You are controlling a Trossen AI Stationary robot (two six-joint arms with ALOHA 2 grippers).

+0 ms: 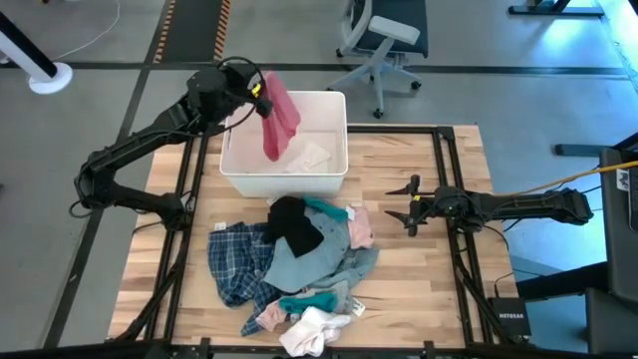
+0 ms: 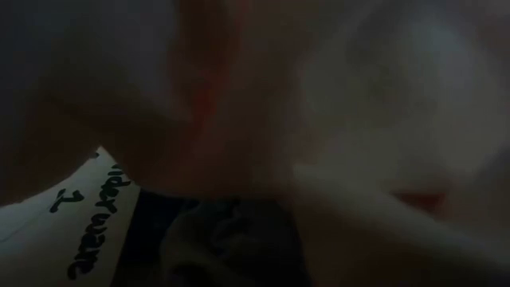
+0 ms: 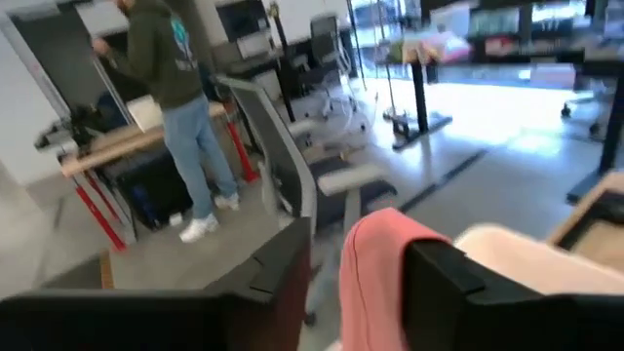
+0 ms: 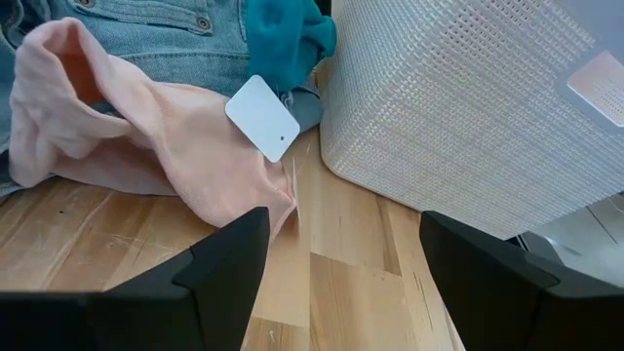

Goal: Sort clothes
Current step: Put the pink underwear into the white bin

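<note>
We see the left gripper (image 1: pixel 261 95) over the bin (image 1: pixel 334 172), fingers apart, pink garment (image 1: pixel 279 115) draped limp; right gripper (image 1: pixel 408 202) open at 3 o'clock. Soft, light: pinch a fold.

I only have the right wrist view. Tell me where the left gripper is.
Observer: The left gripper is above the white rectangular plastic bin, with a pink fabric garment hanging at it.
Operator: Report the bin's contents.
Observer: One pale flat piece lies inside.
Operator: Give the pile's position.
Observer: The mixed clothes pile lies on the wooden table, right beside the bin's long side.
</note>
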